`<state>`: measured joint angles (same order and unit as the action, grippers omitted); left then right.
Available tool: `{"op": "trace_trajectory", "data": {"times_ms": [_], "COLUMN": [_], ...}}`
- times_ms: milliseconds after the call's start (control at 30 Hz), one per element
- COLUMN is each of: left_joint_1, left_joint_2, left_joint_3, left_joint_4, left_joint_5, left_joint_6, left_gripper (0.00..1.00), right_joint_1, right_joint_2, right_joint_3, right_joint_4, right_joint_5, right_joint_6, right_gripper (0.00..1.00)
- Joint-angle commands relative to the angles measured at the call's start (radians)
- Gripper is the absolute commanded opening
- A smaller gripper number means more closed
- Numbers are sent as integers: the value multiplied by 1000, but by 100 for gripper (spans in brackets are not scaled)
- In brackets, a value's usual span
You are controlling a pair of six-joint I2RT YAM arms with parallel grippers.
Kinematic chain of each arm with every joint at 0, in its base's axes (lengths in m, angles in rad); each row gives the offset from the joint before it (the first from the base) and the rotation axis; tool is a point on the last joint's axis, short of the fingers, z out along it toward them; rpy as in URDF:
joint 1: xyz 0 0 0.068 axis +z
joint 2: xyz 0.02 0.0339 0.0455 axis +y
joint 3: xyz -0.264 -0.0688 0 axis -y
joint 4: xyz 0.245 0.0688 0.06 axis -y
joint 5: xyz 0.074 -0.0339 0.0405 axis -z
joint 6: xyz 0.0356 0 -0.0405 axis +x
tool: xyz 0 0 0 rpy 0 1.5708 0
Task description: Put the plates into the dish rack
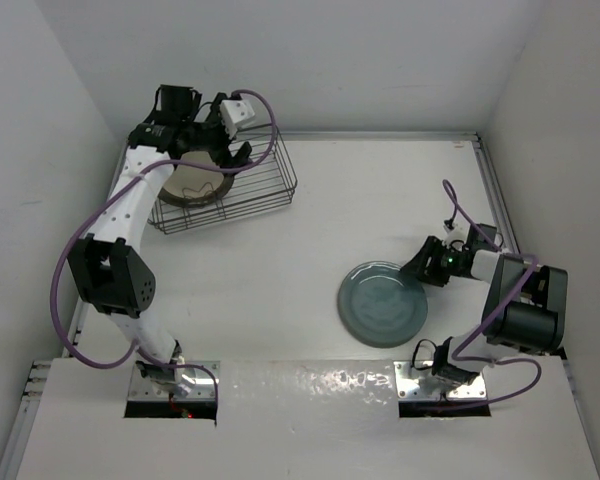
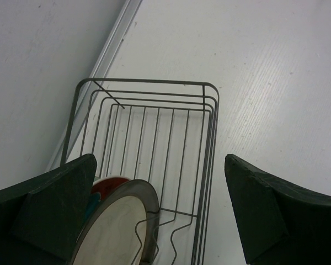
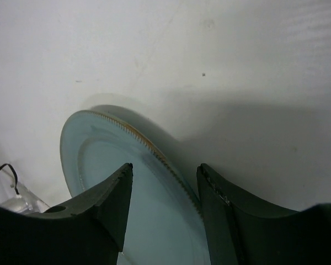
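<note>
The dish rack (image 1: 265, 195) stands at the back left. A cream plate with a brown rim (image 1: 192, 183) stands upright in it. In the left wrist view the cream plate (image 2: 116, 226) sits between rack (image 2: 209, 127) prongs, with the red plate (image 2: 106, 185) just behind it. My left gripper (image 1: 235, 155) is open and empty above the rack (image 2: 160, 160). The blue-teal plate (image 1: 380, 303) lies on the table at the right. My right gripper (image 1: 423, 262) is open at its far-right rim, jaws straddling the plate's edge (image 3: 94, 149) with a gap (image 3: 165, 168).
White walls enclose the table on the left, back and right. The rack's right half (image 1: 270, 170) holds only bare wire and prongs. A purple cable (image 1: 452, 205) loops above the right arm.
</note>
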<state>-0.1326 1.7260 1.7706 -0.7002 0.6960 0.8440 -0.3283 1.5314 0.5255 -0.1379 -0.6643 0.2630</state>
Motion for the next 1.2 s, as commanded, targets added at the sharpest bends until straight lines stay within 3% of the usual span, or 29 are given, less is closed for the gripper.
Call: {"op": "trace_trajectory", "data": {"times_ms": [0,167,267,433,467,500,700,867,1067,1167], "left_joint_1": [-16,-22,-22,-24,-25,-25,-38,-94,-166,-202], "left_joint_2": [-54,-57,-60,-66,-69,-71,-80,-71,-56,-20], "left_joint_3": [0,-2,-5,-5,-5,-5,-22,-51,-92,-92], "left_joint_4": [10,7,-13,-18,-18,-21,-71,-137,-206,-249], "left_joint_5": [26,40,42,40,39,39,69,76,145,186], "left_joint_6": [21,36,66,78,78,78,86,127,211,272], "left_gripper": [97,97,97,97,97,97,97,96,96,98], "right_joint_1": [12,26,99,242,245,245,264,345,400,470], "right_joint_2": [12,-28,-51,4,18,36,7,-146,-306,-320], "right_joint_3": [-13,-5,8,15,8,1,-47,-42,-82,-59], "right_joint_4": [-296,-370,-374,-350,-338,-319,-194,-45,262,264], "right_joint_5": [204,321,415,451,437,422,307,256,129,123], "right_joint_6": [-73,-61,-42,-38,-38,-30,-8,-44,-27,-50], "right_gripper": [52,57,59,30,19,0,0,0,0,0]}}
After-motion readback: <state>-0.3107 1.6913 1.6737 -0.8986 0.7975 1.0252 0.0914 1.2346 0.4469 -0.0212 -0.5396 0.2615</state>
